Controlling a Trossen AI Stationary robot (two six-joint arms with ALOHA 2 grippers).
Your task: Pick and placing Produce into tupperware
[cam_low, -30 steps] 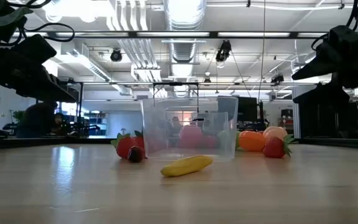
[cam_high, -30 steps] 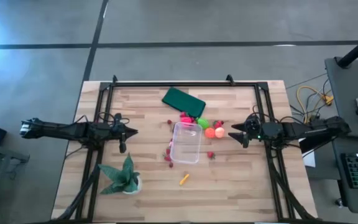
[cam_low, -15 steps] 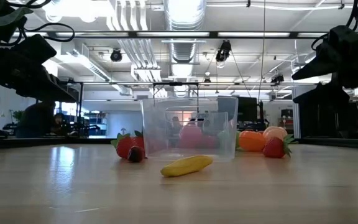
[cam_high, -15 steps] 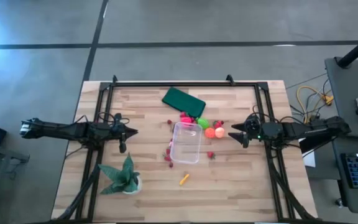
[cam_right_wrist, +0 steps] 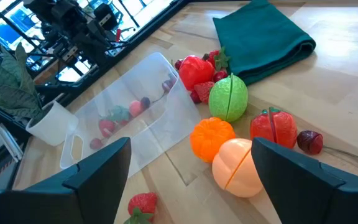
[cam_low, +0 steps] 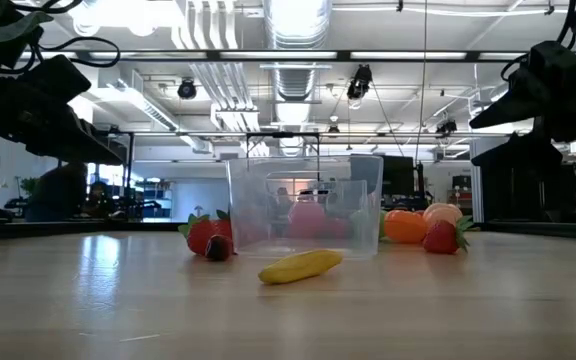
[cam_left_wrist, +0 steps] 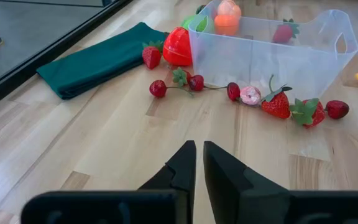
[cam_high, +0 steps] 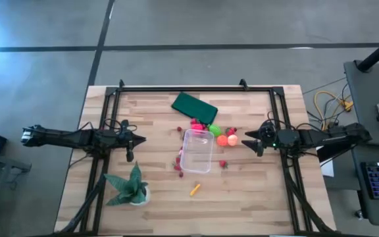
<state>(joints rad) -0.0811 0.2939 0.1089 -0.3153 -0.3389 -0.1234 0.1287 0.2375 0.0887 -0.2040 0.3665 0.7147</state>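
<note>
Holding unchanged, left hand point(cam_high: 131, 140) closed and empty, right hand point(cam_high: 249, 143) spread wide, produce point(cam_high: 227, 139) unmoved

The tupperware point(cam_high: 197, 151) sits near the middle of the table point(cam_high: 156, 197). A cloth point(cam_high: 193, 106) lies toward the far edge behind it. Produce point(cam_high: 227, 139) clusters between the tupperware's far right corner and the right end effector point(cam_high: 250, 144). A plant point(cam_high: 130, 187) stands near the front left corner. The left end effector point(cam_high: 134, 141) is by the left edge.
</note>
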